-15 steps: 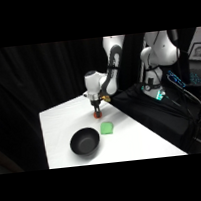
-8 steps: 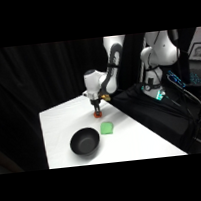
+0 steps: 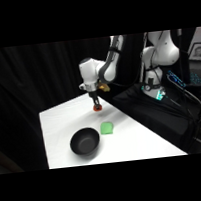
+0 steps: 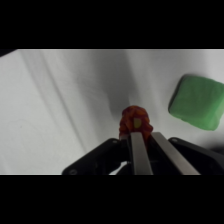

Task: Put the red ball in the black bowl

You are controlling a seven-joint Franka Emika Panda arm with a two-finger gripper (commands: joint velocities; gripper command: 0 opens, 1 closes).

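- My arm reaches from the upper right and bends down over the table.
- My gripper points down, fingers closed on the red ball.

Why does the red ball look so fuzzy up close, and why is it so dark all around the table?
Wrist view: the red ball sits very near the lens between the gripper fingers, so it blurs; the green block is soft too. Side view: light falls on the white table, the backdrop stays black, and the black bowl shows a faint shine.
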